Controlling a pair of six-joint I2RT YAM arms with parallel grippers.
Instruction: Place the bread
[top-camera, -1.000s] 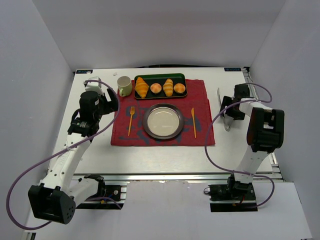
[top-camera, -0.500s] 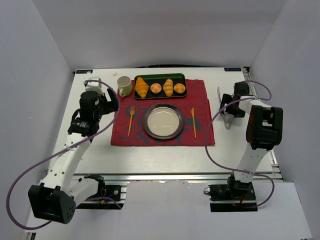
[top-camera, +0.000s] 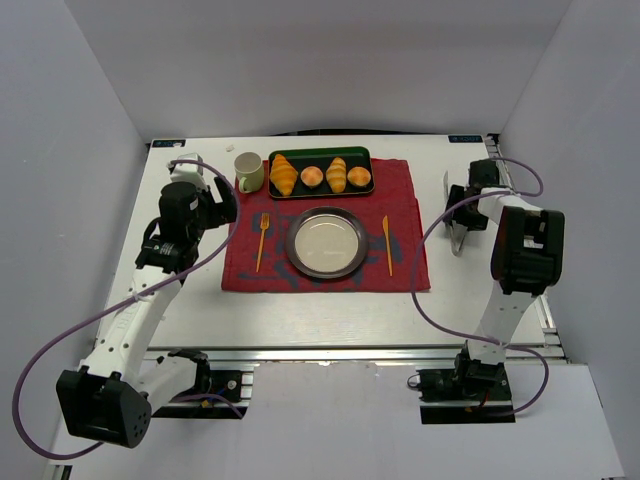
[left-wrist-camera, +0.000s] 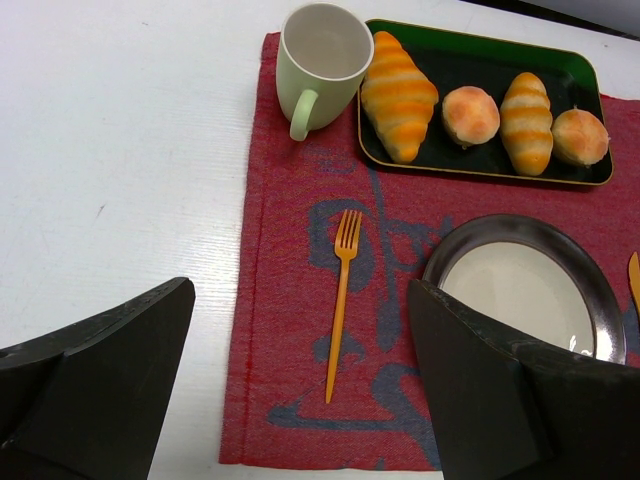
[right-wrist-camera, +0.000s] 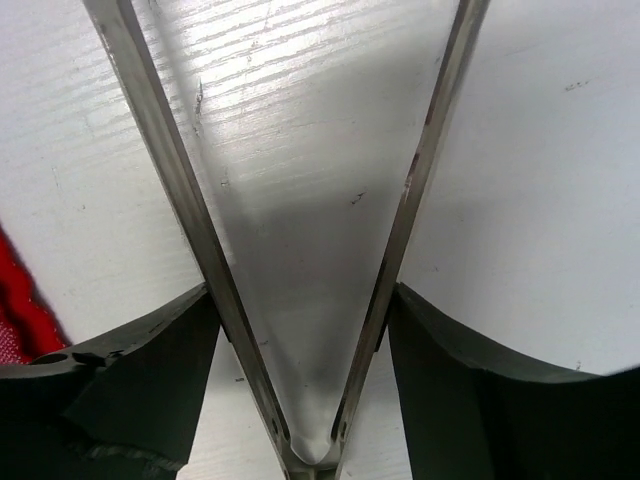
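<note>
The bread (top-camera: 337, 175) lies in the green tray (top-camera: 320, 153), upper middle of the frame, between 2 round buns (top-camera: 312, 177); the left tool (left-wrist-camera: 300, 290) is released, fingers wide apart; the right tool (right-wrist-camera: 302, 300) is closing on metal tongs (right-wrist-camera: 160, 150) at the right.

Bright even overhead light, soft shadows, sharp focus, mild table glare

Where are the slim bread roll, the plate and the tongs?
bread (left-wrist-camera: 527, 122): left wrist view, its middle ridges.
plate (top-camera: 290, 242): top external view, left rim.
tongs (right-wrist-camera: 166, 150): right wrist view, left metal arm.
</note>
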